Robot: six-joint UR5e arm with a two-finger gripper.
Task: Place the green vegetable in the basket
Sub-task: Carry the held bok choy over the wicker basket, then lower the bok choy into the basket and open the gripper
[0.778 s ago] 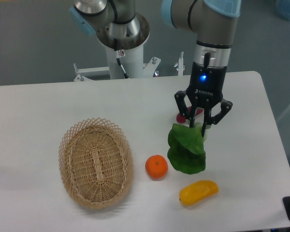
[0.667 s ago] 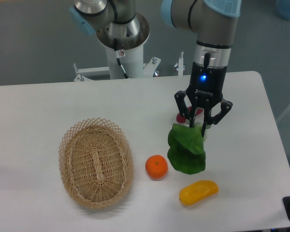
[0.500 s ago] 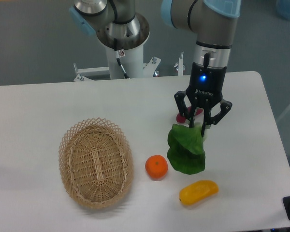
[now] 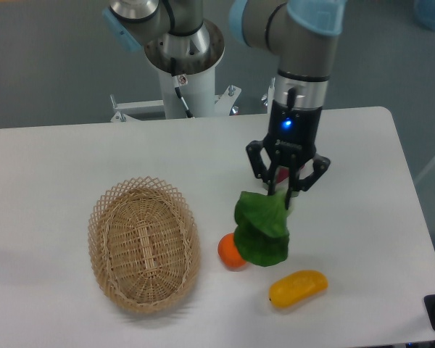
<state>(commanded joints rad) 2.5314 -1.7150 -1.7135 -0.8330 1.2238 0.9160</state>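
Camera view from the front takes in a broad white desk (image 4: 72,159) with rounded corners, and behind it the grey metal base of the arm. From the upper right the grey and pale blue robot arm (image 4: 304,43) reaches down over the middle of the desk, a blue light glowing on its black wrist piece; white lettering sits below that light but is too small to read. On the left part of the desk stands the oval tan woven wicker basket with an open lattice rim (image 4: 104,208), holding nothing that can be seen. The black two-finger pincer (image 4: 282,191) is closed narrow on the top of the green leafy vegetable toy with broad dark leaves (image 4: 261,228), which hangs from it right of the basket and well apart from it. The leaves cover the right edge of a round orange fruit (image 4: 230,250) lying on the desk near the basket's right side. A yellow mango-shaped fruit (image 4: 297,288) lies lower right, close below the hanging leaves. A small red object (image 4: 280,175) shows behind the pincer, mostly hidden.
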